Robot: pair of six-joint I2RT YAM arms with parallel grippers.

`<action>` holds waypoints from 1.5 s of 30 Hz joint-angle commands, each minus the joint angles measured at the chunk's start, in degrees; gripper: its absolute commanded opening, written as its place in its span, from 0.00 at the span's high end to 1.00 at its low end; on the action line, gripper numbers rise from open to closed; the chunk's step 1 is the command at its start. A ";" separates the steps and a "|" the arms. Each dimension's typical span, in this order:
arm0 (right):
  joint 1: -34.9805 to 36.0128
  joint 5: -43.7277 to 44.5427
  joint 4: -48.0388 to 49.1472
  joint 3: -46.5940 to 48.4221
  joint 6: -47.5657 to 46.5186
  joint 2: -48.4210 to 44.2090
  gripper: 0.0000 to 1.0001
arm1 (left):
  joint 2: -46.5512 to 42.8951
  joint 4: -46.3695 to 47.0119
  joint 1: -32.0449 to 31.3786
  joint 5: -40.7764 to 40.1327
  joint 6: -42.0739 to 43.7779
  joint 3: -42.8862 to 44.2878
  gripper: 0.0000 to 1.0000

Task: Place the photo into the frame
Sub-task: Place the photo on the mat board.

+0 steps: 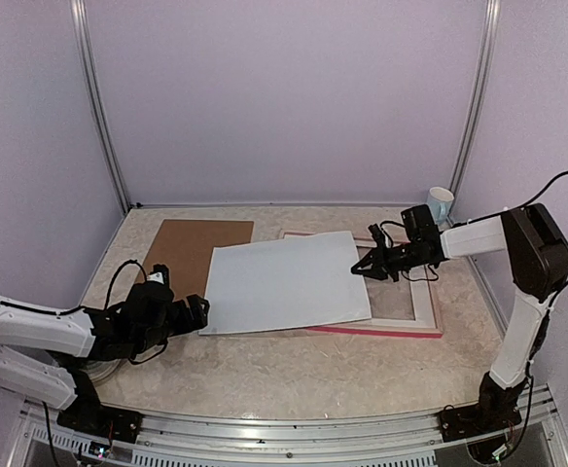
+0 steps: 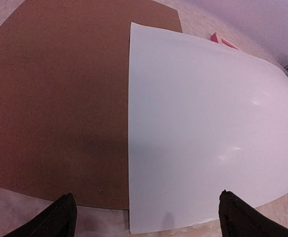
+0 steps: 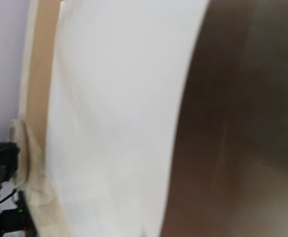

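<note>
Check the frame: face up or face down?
Face down: the frame shows its pale side upward, pink-red only along the near outer edge. A white sheet covers its left part.

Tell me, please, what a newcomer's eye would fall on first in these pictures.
A large white rectangular sheet dominates the middle of the table, lying over a flat brown board on its left and a thin pink-red picture frame on its right. The right gripper, shut, sits at the sheet's right edge, while the left gripper is open by its near left corner.
</note>
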 commanded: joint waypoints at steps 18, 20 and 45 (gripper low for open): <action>-9.99 7.98 -12.18 -5.36 -12.72 -6.90 0.99 | 1.38 1.82 0.31 -0.19 0.23 -1.73 0.01; -10.53 8.70 -12.74 -5.61 -13.25 -7.20 0.99 | 1.34 1.91 0.41 -0.06 0.23 -1.90 0.01; -14.72 18.59 -16.82 -9.16 -17.20 -12.21 0.99 | -0.45 2.18 0.68 0.33 0.40 -2.73 0.01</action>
